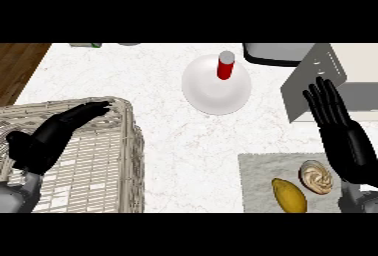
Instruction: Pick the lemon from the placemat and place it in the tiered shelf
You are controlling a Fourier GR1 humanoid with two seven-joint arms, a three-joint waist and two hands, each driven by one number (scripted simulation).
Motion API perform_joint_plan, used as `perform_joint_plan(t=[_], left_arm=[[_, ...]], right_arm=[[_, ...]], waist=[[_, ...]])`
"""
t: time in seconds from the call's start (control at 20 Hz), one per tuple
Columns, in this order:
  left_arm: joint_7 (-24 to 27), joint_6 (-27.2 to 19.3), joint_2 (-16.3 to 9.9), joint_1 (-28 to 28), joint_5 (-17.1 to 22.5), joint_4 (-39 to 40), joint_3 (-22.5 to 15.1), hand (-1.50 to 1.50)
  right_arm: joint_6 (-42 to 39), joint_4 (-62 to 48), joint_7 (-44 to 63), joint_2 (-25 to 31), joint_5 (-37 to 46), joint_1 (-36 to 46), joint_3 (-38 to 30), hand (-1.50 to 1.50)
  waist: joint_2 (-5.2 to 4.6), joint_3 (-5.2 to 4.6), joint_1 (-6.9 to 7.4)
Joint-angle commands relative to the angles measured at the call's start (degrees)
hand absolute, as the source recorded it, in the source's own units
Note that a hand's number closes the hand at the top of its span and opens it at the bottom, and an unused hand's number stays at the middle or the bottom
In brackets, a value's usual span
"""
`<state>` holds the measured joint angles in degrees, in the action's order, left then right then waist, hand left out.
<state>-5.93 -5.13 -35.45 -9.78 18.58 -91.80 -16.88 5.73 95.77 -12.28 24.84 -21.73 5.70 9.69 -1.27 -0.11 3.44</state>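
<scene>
Nearest the lens at 5 o'clock: lemon (289,195) untouched on grey placemat (258,172), beside a swirled pastry (318,177). Right hand (341,134) spread upright above it, holding nothing. Left hand (52,134) at 9 o'clock, relaxed over the wicker tiered shelf (122,165), likely awaiting delivery.

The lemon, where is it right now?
In the head view the lemon lies at the lower right on the grey placemat, just left of a swirled pastry and below the open right hand.

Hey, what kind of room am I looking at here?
Most likely a kitchen: a pale stone-look counter holds a lemon on a grey placemat, and a white plate with a red and white bottle on it.
</scene>
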Motion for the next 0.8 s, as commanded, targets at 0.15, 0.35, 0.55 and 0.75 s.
perform_joint_plan(t=[0.15, 0.35, 0.55, 0.75], left_arm=[[2.04, -9.6, 2.0, 1.39, 2.21, -1.2, 4.64, 0.0], [2.73, -19.74, 6.69, 2.41, 3.12, -1.43, 3.13, 0.0], [6.84, -22.75, 4.7, 3.81, 5.52, -0.5, 1.21, 0.0], [6.78, -27.85, 2.72, 2.95, 6.49, -2.0, -3.12, 0.0]], right_arm=[[-20.55, 1.06, 1.99, 3.97, -2.88, 5.04, 11.19, 1.5], [-22.26, -9.21, 5.48, 4.03, -3.31, 7.08, 10.43, -1.5], [-40.69, -12.91, -0.06, 6.14, -16.09, 9.07, 7.63, -1.5], [-52.71, -11.06, -2.06, 13.19, -14.44, 10.68, 7.22, -1.5]], waist=[[1.14, 0.18, -0.05], [0.85, 0.15, -2.03], [0.58, 0.16, -2.32], [1.0, 0.12, -3.68]])
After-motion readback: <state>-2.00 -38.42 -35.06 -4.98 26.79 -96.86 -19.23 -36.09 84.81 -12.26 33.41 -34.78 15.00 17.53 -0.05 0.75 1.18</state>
